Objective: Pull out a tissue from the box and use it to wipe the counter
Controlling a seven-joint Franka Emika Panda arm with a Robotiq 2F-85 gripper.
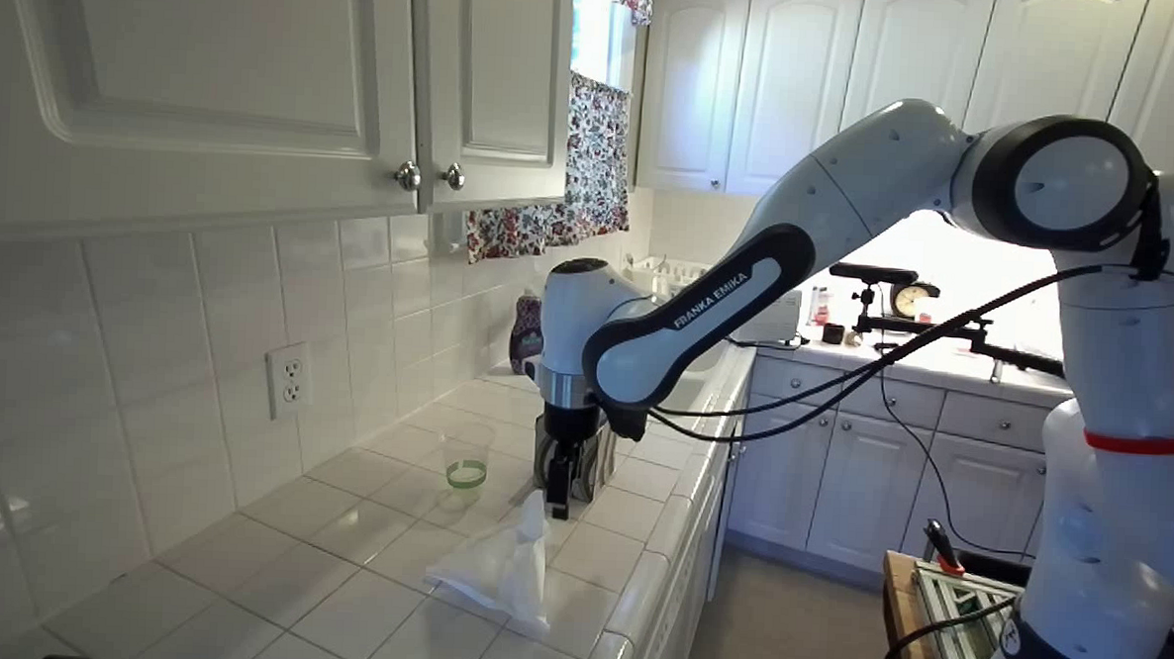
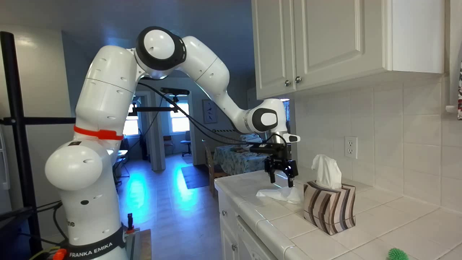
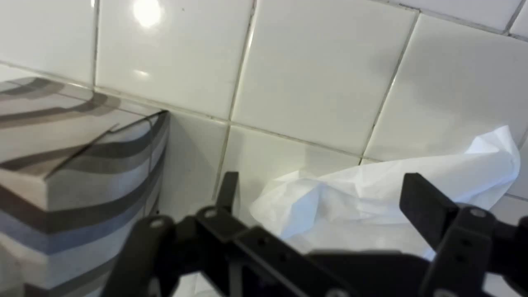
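A loose white crumpled tissue (image 1: pixel 507 569) lies on the white tiled counter (image 1: pixel 369 548); it also shows in an exterior view (image 2: pixel 283 195) and the wrist view (image 3: pixel 363 185). The box (image 2: pixel 329 209) has brown, grey and white wavy stripes and stands upright, with another white tissue sticking up from its top. Part of the box (image 3: pixel 107 173) is at the left of the wrist view, beside the gripper. My gripper (image 2: pixel 281 181) points down above the loose tissue. Its fingers (image 3: pixel 324 185) are wide apart with nothing held; the tissue lies below and between them.
A clear cup with a green band (image 1: pixel 466 468) stands on the counter near the wall. A dark bottle (image 1: pixel 525 335) is farther back. A green spiky object (image 2: pixel 397 254) is at the near edge of an exterior view. Upper cabinets (image 2: pixel 325 43) overhang the counter.
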